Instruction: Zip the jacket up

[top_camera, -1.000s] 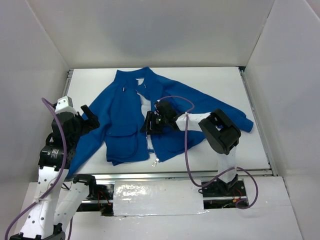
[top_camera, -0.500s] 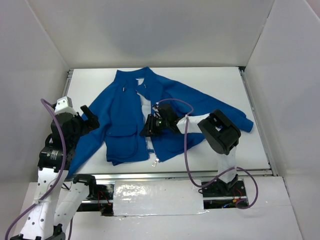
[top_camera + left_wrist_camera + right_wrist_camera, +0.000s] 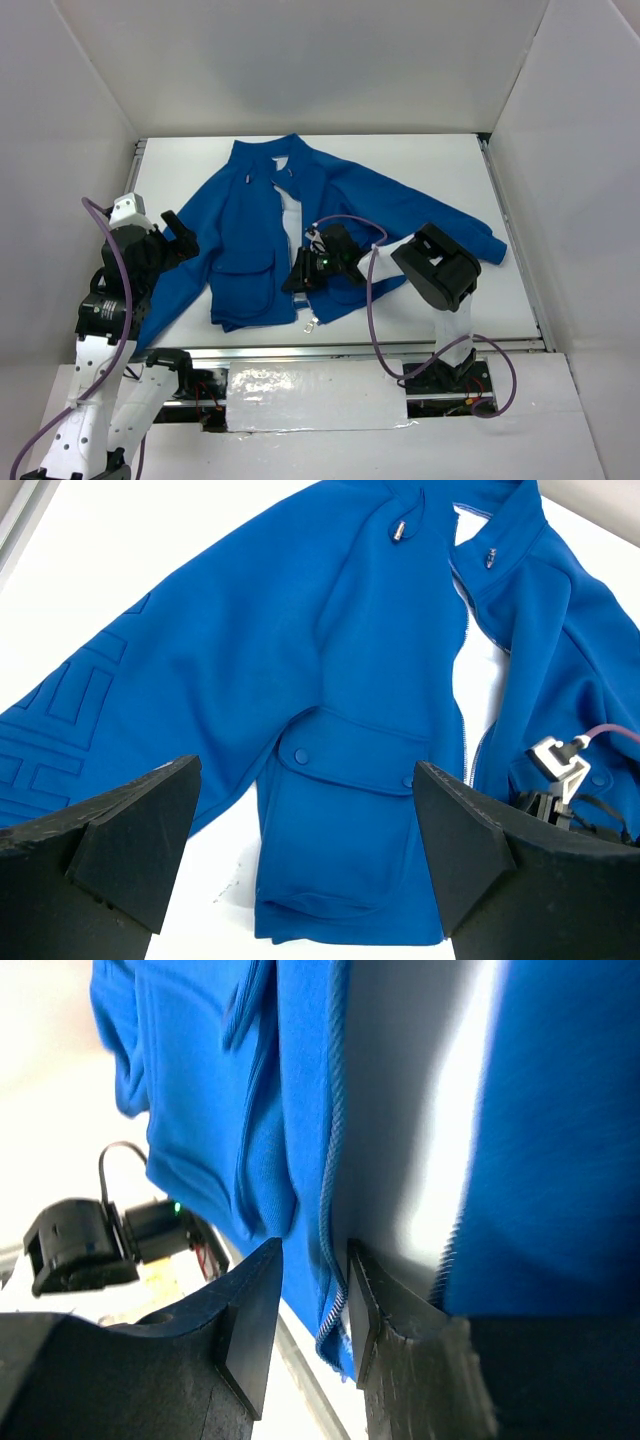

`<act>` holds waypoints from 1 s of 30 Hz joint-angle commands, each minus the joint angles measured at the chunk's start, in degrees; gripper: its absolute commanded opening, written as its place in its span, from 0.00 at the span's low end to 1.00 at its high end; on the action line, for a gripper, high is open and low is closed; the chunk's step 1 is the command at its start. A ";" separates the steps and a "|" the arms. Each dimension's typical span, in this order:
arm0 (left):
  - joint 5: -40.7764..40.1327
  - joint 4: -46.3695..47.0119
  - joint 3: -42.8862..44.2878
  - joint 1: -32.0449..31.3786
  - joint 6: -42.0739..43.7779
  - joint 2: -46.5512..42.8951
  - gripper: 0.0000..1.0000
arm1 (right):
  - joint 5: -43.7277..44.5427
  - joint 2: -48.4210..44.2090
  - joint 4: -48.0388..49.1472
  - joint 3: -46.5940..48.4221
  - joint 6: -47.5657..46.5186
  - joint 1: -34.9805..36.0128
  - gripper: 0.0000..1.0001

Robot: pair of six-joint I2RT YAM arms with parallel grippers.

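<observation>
Sliding toward the near edge since a second ago, the right gripper point(image 3: 305, 274) has travelled down the jacket's front opening and now sits low on it, close to the hem. The jacket point(image 3: 250, 225) itself has not shifted. It lies flat on the white worktop point(image 3: 430, 165), left of centre, with its collar toward the far edge, its hem just short of the near edge, and one sleeve stretched toward the right edge. Its front is unzipped, with the white lining point(image 3: 482, 685) showing between the two blue panels.

In the right wrist view the fingers point(image 3: 250, 1310) stand narrowly apart, with the zipper point(image 3: 335, 1170) edge of one panel running between them. They do not pinch it.

The left gripper point(image 3: 300, 855) is where it was, near the left edge, hovering above the jacket's other sleeve. Its jaws are spread wide and hold nothing; a flap pocket point(image 3: 345, 770) shows between them.
</observation>
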 commanded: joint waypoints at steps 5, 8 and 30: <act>0.40 2.30 0.31 0.42 1.43 -0.23 0.99 | -3.25 -1.60 4.53 -1.68 1.58 2.65 0.39; 0.49 2.39 0.30 0.33 1.43 -0.23 0.99 | -3.60 -1.07 5.86 -2.21 2.81 2.73 0.32; 51.63 23.65 -25.61 -1.42 -18.51 -12.53 0.86 | -4.65 -16.27 11.92 -2.48 8.61 2.82 0.00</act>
